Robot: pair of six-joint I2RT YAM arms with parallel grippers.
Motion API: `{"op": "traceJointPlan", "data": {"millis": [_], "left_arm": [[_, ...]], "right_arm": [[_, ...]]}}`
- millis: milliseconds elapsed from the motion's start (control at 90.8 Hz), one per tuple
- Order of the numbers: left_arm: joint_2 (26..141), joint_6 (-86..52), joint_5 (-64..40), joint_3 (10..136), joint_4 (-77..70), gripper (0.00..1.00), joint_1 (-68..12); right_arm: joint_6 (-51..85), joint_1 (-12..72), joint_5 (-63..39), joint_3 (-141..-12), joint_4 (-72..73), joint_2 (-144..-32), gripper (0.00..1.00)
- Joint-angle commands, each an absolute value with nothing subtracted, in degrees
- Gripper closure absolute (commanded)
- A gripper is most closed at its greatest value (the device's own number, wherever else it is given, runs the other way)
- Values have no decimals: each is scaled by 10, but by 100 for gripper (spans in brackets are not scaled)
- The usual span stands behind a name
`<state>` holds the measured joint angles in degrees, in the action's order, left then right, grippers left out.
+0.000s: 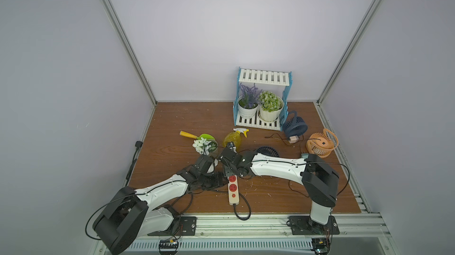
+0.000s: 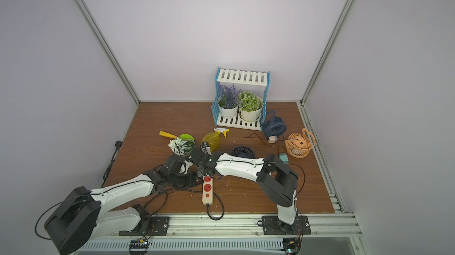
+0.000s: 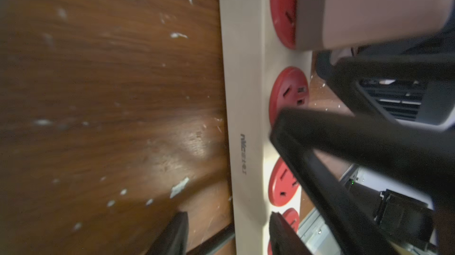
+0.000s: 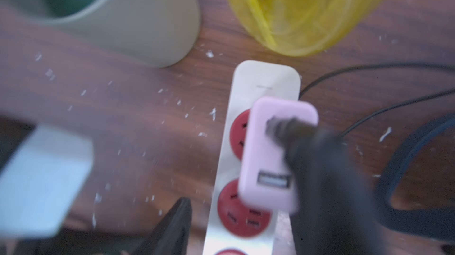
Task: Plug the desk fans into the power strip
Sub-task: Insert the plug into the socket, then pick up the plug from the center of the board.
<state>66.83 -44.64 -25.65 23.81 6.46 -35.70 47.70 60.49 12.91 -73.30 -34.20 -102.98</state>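
Strip [image 1: 233,193] lies 12-to-6 at table front, cord at 6. Plug [image 4: 270,152] sits on its 12 o'clock socket, inside the parted fingers of the right gripper [image 4: 246,180]. The left gripper [image 3: 227,216], fingers also apart, flanks its 9 o'clock edge.

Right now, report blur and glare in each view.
Both top views: sharp, evenly lit, no hard shadows. Left wrist view: the table smeared, a glare patch beside the power strip. Right wrist view: soft all over, the pink adapter and the yellow bottle blurred.
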Motion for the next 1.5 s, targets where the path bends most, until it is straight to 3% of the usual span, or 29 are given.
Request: {"op": "traceJointPlan", "data": {"millis": [0,121,341,561,749,859,980,1145,1321,1486], "left_arm": [[620,-398,-218,244,132,38,-357],[551,-344,-194,271,192,29,-356],[502,-254,-151,376,272,13,-356],[560,-143,-96,511,356,7,-331],[573,-107,-119,515,301,6,-282],[571,-109,-128,495,268,6,-264],[557,-122,-152,473,241,5,-245],[543,-125,-155,464,234,5,-243],[548,-127,-171,464,229,5,-243],[551,-128,-176,463,229,5,-243]], "right_arm": [[467,605,128,-696,-341,-929,27],[441,605,147,-639,-328,-836,22],[380,591,283,-582,-346,-670,6],[328,424,247,-557,-343,-616,7],[180,254,116,-590,-334,-712,8],[93,229,97,-641,-357,-802,21],[32,217,92,-673,-351,-885,26],[-8,199,80,-713,-337,-955,25],[-64,180,93,-756,-349,-1020,15],[-106,150,40,-797,-389,-1067,14]]}}
